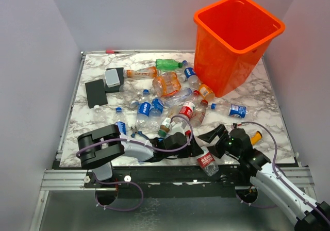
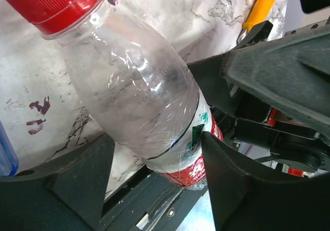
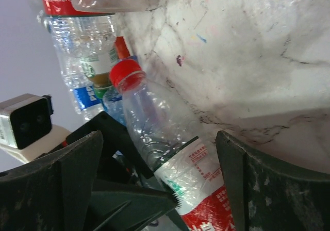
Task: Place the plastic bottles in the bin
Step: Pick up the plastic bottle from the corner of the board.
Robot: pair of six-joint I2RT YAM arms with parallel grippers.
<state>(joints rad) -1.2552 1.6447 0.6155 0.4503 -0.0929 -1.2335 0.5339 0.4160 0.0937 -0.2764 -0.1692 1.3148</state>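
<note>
The left claw (image 2: 154,156) straddles a red-capped bottle (image 2: 134,81) at the bench's (image 1: 278,138) near edge. Its jaws sit close against the sides, but whether they grip I cannot tell. The right claw (image 3: 160,159) brackets the same bottle, wide open and not touching it, probably as a steadying guard. The bin (image 1: 227,66) stands well beyond both.

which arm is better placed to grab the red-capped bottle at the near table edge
Left: the left gripper closely straddles the bottle; the right gripper stands wider, with gaps either side.

The bin (image 1: 221,61) is standing on the desk's (image 1: 268,122) far right corner. The plastic bottles (image 1: 170,94) are lying scattered before it, with one bottle (image 1: 206,160) lying at the near edge between the left claw (image 2: 154,184) and the right claw (image 3: 172,182).
</note>
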